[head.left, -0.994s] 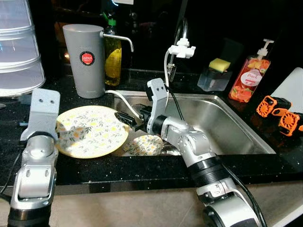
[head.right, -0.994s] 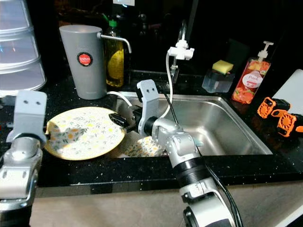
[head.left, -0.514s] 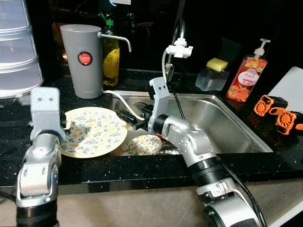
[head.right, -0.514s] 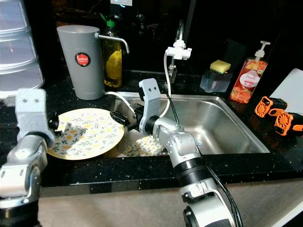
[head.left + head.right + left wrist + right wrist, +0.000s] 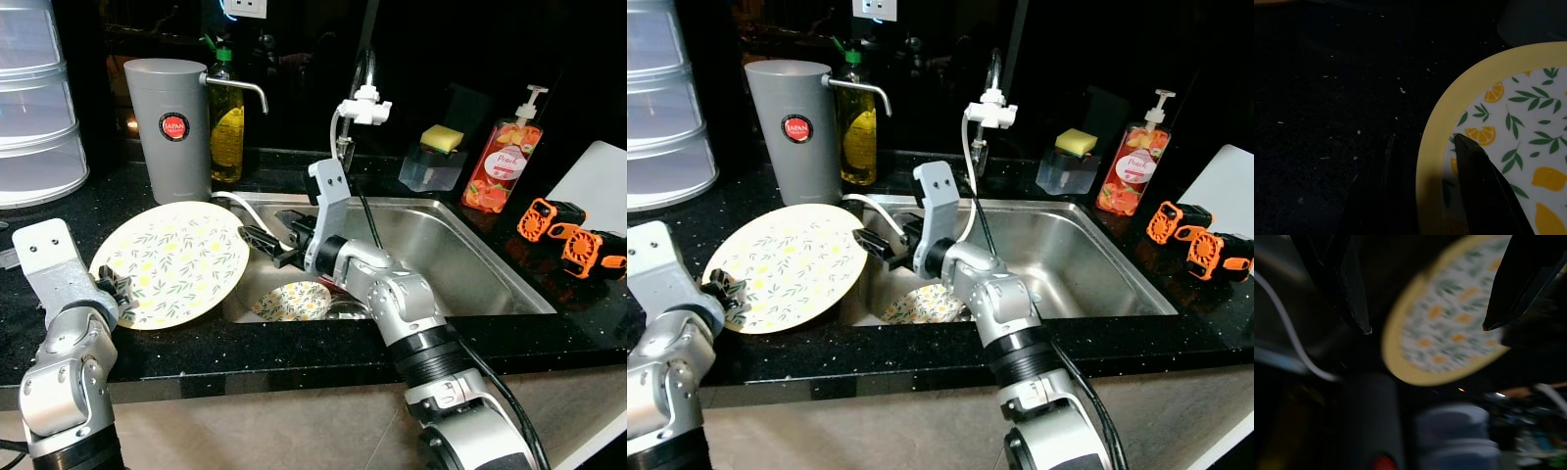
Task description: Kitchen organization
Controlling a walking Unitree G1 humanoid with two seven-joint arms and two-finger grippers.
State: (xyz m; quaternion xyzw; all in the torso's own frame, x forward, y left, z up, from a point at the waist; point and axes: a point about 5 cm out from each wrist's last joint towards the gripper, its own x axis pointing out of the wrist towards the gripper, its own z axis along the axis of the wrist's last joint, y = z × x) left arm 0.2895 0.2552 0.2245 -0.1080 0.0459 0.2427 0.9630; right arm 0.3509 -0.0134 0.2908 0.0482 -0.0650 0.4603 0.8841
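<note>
The left tool (image 5: 116, 290) grips the near-left rim of a lemon-patterned plate (image 5: 176, 259), tilted up toward the sink (image 5: 470, 245) at the desk's (image 5: 294, 348) front edge. The right tool (image 5: 266, 245) hovers open just beside the plate's right rim, above a small bowl (image 5: 294, 300) in the sink.

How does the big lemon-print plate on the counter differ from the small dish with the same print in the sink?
The big plate is wider and rests on the black counter, its edge over the sink's rim; the small dish lies down in the basin. The left gripper's fingers straddle the plate's rim, while nothing grips the dish. Both share a yellow rim and lemon-and-leaf print.
</note>
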